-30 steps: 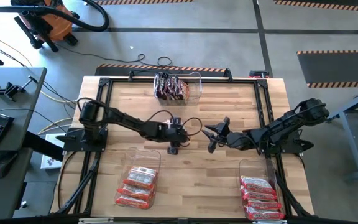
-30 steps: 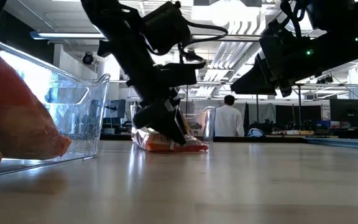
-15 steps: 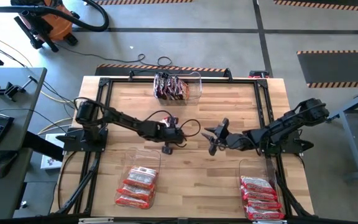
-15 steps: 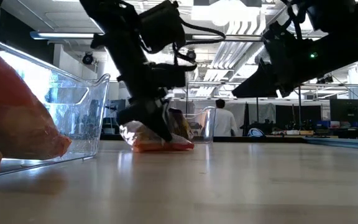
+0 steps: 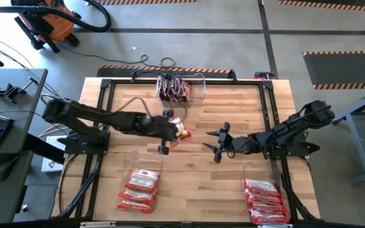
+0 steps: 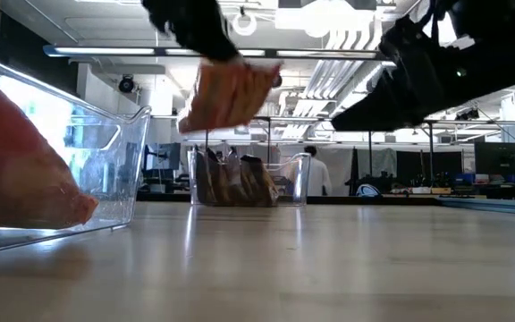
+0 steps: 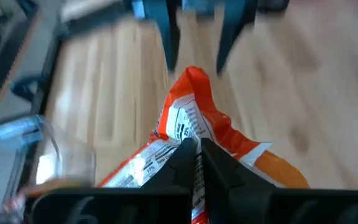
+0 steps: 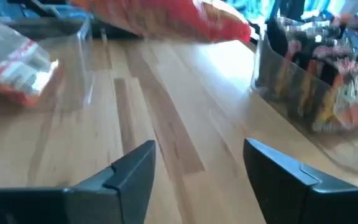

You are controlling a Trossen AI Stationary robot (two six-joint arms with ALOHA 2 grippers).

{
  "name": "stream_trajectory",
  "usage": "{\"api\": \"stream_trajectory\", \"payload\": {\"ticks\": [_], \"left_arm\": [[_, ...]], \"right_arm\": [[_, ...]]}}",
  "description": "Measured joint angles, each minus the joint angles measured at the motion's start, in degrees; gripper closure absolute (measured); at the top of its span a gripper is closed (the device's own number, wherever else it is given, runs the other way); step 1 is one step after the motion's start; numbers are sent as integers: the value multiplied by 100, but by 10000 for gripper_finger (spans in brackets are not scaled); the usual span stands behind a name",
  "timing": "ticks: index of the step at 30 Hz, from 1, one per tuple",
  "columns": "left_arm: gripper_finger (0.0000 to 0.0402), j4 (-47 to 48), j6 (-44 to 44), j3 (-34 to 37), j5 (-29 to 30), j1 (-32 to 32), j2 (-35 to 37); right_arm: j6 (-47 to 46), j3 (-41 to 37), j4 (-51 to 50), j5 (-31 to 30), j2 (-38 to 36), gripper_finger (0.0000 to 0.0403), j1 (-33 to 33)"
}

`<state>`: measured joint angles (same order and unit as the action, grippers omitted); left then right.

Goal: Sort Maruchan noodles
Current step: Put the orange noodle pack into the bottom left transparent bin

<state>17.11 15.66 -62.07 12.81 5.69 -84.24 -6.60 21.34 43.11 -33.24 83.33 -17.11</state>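
Observation:
My left gripper is shut on an orange Maruchan noodle packet, held high over the table's middle; the low view shows the packet well above the wood. My right gripper stands open to the packet's right, above the table and touching nothing; its fingers have only wood between them. Three clear bins rest on the table. The far one holds dark packets, the near left one red-and-white packets, and the near right one red-and-white packets. My left gripper pinches the orange packet between its two fingers at the packet's upper end, on its printed back. The fingers slant down from the table's left side. The packet hangs tilted below them, lifted clear of the table.
A black frame runs round the wooden table top. Bare wood lies between the three bins. Cables lie on the floor beyond the far edge, and a person stands far off in the room.
My left gripper has risen and drawn back toward the table's left edge. The orange packet first tipped up at one end on the wood. It then came up with the gripper and now hangs clear, high above the table.

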Motion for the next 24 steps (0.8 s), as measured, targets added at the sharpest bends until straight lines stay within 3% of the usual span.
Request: {"api": "stream_trajectory", "payload": {"ticks": [5, 12, 18, 24], "left_arm": [[401, -409, 16, 157, -535, 4, 811], [401, -1845, 315, 674, -1869, 136, 1580], [401, -3264, 457, 1203, -2985, 166, 1845], [401, -3813, 454, 1338, -3454, 164, 1851]], "right_arm": [[582, 2, 1643, 1199, 297, 169, 310], [695, 90, 3664, 2855, 863, 169, 1008], [601, 749, 3885, 3821, 1215, 169, 1419], [610, 1547, 3856, 4809, 1495, 169, 1646]]}}
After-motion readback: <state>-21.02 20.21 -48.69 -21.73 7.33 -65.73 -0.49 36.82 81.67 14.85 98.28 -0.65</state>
